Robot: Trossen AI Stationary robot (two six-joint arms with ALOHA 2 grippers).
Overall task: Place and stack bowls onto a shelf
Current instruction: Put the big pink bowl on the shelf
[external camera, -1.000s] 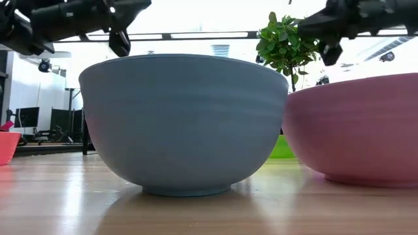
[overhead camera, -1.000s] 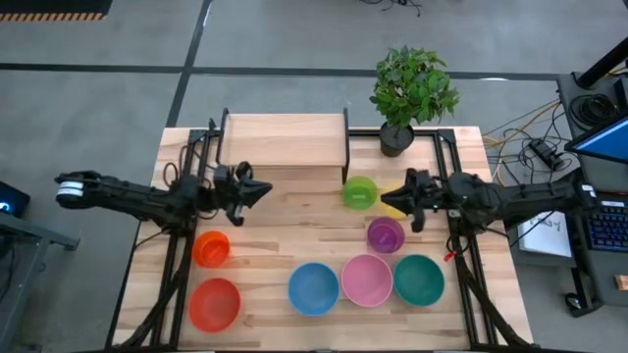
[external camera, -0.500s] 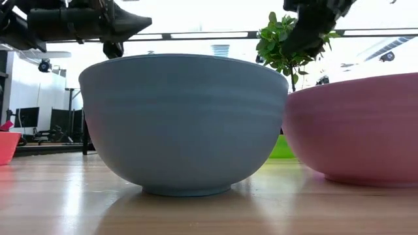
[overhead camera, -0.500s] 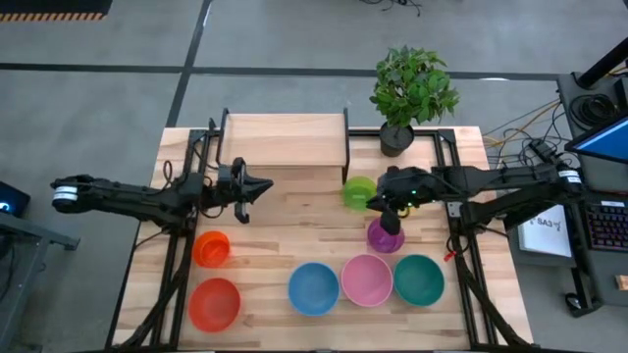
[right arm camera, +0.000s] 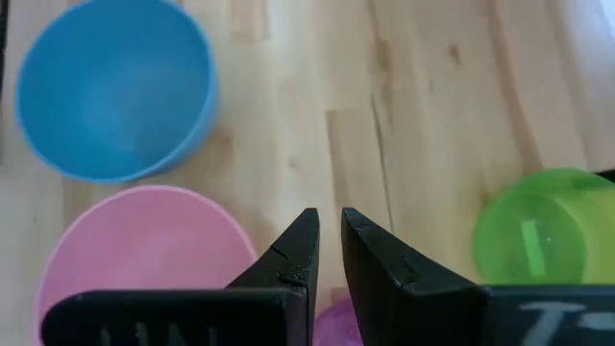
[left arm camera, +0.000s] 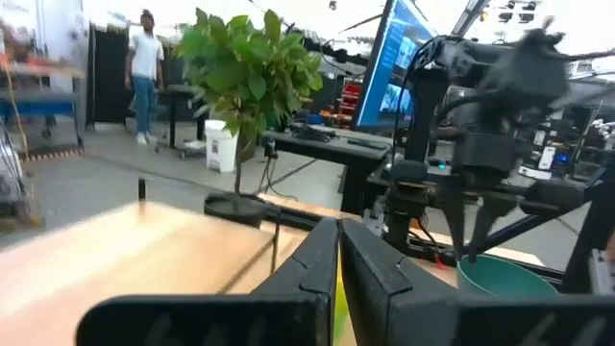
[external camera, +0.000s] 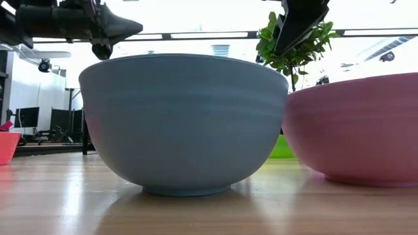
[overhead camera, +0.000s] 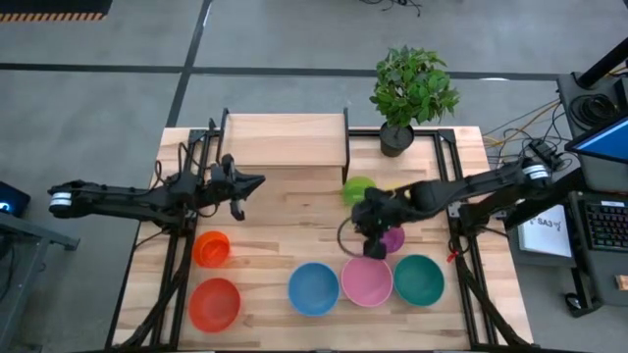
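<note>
The right end effector (overhead camera: pixel 371 238) is held above the middle of the table, with its fingers (right arm camera: pixel 288 258) almost closed, only a thin gap between them, and nothing is gripped. It is placed just beside the rim of the pink bowl (overhead camera: pixel 367 279), which stands in the row along the near edge of the table, between the blue bowl (overhead camera: pixel 313 288) and the teal bowl (overhead camera: pixel 419 279). The purple bowl (overhead camera: pixel 394 238) is partly covered by the same arm, and the green bowl (overhead camera: pixel 357 187) is seen farther toward the shelf (overhead camera: pixel 285 140). The shelf stands at the far edge of the table and no bowl is seen on it, so the task is judged to be at its beginning.

The pink bowl lies directly on the near-edge side of the right end effector, clearly nearer to it than to the left one. A bowl is round, so no long axis must be matched. The left end effector (overhead camera: pixel 253 184) is closed and empty, waiting in front of the shelf.
</note>
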